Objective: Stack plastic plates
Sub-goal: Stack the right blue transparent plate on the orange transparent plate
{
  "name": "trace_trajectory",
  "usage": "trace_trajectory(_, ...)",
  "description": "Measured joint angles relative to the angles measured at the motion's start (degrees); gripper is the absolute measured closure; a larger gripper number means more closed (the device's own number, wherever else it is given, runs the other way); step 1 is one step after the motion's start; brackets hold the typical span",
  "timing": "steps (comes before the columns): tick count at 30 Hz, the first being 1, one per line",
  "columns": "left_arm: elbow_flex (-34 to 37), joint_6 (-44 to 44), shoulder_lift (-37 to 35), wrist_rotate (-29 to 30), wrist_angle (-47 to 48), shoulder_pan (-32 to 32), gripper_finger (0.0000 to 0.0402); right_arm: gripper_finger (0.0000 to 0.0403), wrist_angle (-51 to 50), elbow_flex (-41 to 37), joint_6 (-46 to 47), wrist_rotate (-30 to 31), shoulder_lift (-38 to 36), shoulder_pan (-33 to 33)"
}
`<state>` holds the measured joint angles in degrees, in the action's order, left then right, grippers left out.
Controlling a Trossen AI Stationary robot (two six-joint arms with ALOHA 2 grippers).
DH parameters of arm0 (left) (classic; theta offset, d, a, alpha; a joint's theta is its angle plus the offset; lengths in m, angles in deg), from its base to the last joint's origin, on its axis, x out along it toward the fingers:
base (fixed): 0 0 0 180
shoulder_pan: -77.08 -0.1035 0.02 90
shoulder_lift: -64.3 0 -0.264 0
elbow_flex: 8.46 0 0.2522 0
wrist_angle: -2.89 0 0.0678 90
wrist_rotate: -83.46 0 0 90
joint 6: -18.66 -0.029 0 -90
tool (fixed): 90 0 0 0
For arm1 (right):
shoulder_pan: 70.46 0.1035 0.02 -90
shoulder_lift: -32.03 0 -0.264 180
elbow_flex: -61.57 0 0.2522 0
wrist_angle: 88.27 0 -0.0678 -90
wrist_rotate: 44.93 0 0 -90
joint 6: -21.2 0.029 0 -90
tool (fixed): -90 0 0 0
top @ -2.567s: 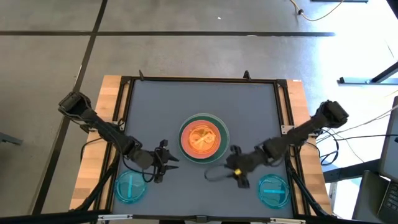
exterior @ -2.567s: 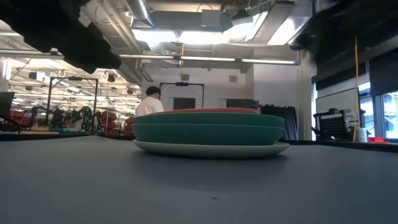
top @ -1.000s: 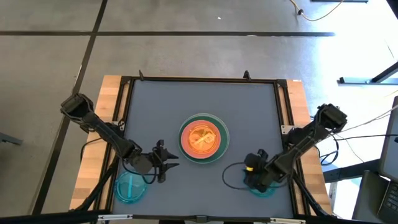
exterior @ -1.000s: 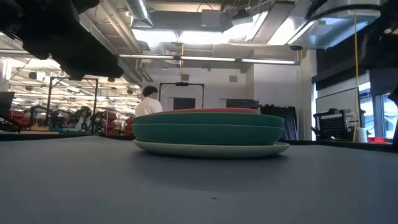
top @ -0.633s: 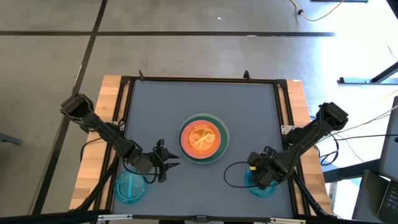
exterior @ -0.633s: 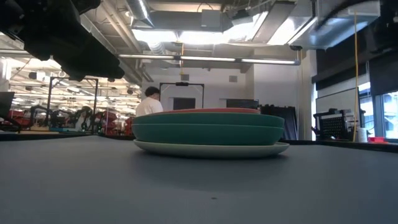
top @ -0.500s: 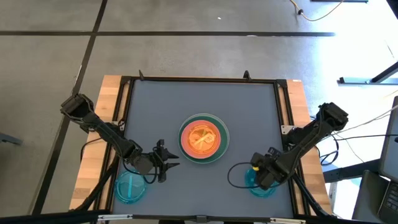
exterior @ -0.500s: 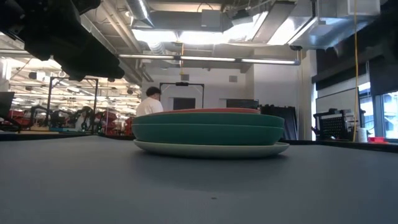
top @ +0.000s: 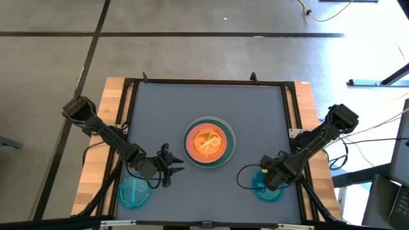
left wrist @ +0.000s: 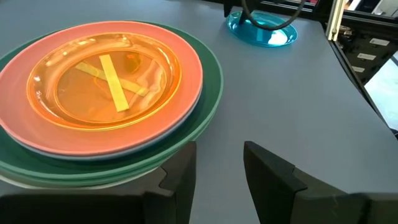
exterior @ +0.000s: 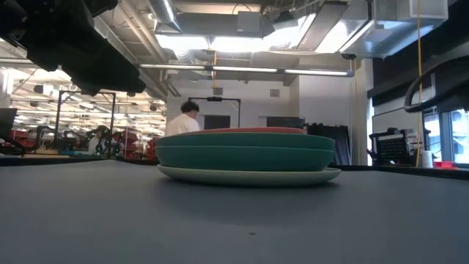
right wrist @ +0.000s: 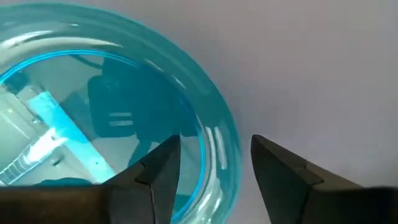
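While the right pincer (top: 265, 181) sits low over the cyan plate with a stripe (right wrist: 93, 143), its fingers are parted and straddle that plate's rim, one inside and one outside; contact cannot be told. Away from this pincer, toward the middle of the grey surface (top: 211, 102), stands the stack: orange plate (top: 208, 142) on top, pink plate (left wrist: 186, 74) beneath, green plate (exterior: 245, 155), cream plate (exterior: 249, 175) at the bottom. Left pincer (top: 171, 167) waits open just beside the stack. A second cyan plate (top: 133, 191) lies near it.
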<state>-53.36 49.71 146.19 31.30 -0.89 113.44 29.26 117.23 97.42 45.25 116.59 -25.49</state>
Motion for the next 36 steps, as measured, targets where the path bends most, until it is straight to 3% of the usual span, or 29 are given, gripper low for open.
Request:
trace_trajectory(8,0.0,-0.02,0.0,0.0,0.04,0.0,0.0275,0.0226,4.98,-2.69,-0.44,0.15,-0.36,0.0)
trace_trajectory(18,0.0,-0.06,0.0,0.19,0.46,0.0,0.0275,0.0337,4.77,-2.9,-0.82,1.97,-0.27,0.07)
trace_trajectory(25,0.0,-0.11,0.0,1.68,0.46,0.0,0.0275,0.0393,4.64,-2.93,-1.63,3.3,-0.2,0.04)
trace_trajectory(36,0.0,-0.13,0.0,1.7,0.42,-0.07,0.0275,0.0396,3.26,-1.18,-3.98,5.46,0.05,-0.02)
